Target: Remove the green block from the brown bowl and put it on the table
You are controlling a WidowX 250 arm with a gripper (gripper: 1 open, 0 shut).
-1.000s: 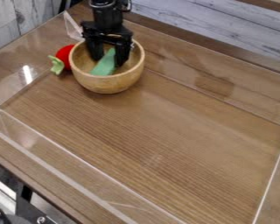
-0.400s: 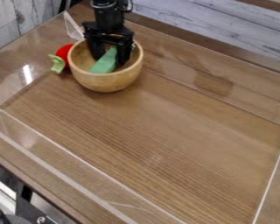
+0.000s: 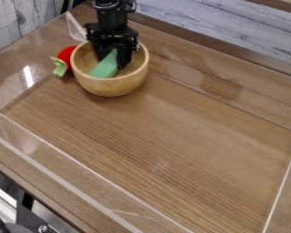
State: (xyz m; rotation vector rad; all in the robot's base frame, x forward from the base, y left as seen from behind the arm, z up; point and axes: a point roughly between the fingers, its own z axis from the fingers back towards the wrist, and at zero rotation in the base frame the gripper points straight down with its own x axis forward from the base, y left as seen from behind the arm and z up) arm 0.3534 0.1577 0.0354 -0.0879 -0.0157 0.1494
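Observation:
The brown bowl (image 3: pixel 113 87) stands at the back left of the table (image 3: pixel 173 136). Inside it the green block (image 3: pixel 109 65) leans tilted against the far wall. My black gripper (image 3: pixel 113 53) reaches straight down into the bowl, its fingers on either side of the block's upper end and shut on it. The fingers hide the top of the block.
A red rounded object (image 3: pixel 66 58) with a small green part lies against the bowl's left side. Low clear plastic walls (image 3: pixel 15 100) border the tabletop. A grey plank wall runs behind the arm.
The fingers have drawn in onto the green block. The arm, bowl and block stay where they were.

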